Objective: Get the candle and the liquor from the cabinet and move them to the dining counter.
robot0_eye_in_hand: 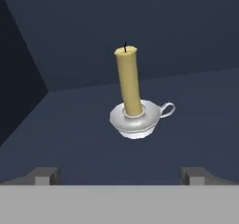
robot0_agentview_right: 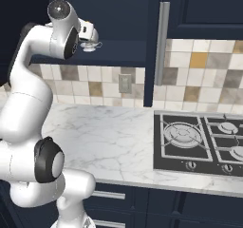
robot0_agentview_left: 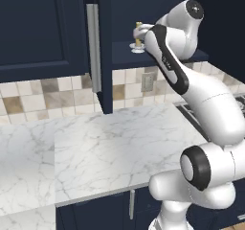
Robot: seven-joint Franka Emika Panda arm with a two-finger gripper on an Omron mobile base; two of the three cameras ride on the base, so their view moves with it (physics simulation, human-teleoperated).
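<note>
Candle (robot0_eye_in_hand: 127, 80) observed upright in its white saucer holder (robot0_eye_in_hand: 135, 119) on the open cabinet's shelf (robot0_eye_in_hand: 88, 139), one candle counted. In the hand view it is whole: pale-yellow stick, black wick, loop handle on the holder's side; it stands ahead of the hand (robot0_eye_in_hand: 119, 175), centred between the two finger tips (robot0_eye_in_hand: 44, 175) and apart from both. Hand is spread wide with nothing in it. In the left base view the candle (robot0_agentview_left: 138, 32) is mostly hidden behind the arm's wrist; a yellow sliver and part of the holder show on the shelf edge (robot0_agentview_left: 125, 56). In the right base view the hand (robot0_agentview_right: 90, 38) sits at the cabinet opening and covers the candle; a pale rim just under it may be the holder, cannot tell for sure. Cabinet (robot0_agentview_left: 43, 28) doors: one long silver bar handle (robot0_agentview_left: 94, 47) in the left base view, one (robot0_agentview_right: 163, 42) in the right base view. The right base view adds a gas hob (robot0_agentview_right: 201, 144) set in the marble desk (robot0_agentview_right: 109, 137) below the cabinet, cut off at the frame's edge, two knobs countable; the left base view shows a corner of it. One wall outlet (robot0_agentview_right: 124, 83) on the tile backsplash below the shelf.
</note>
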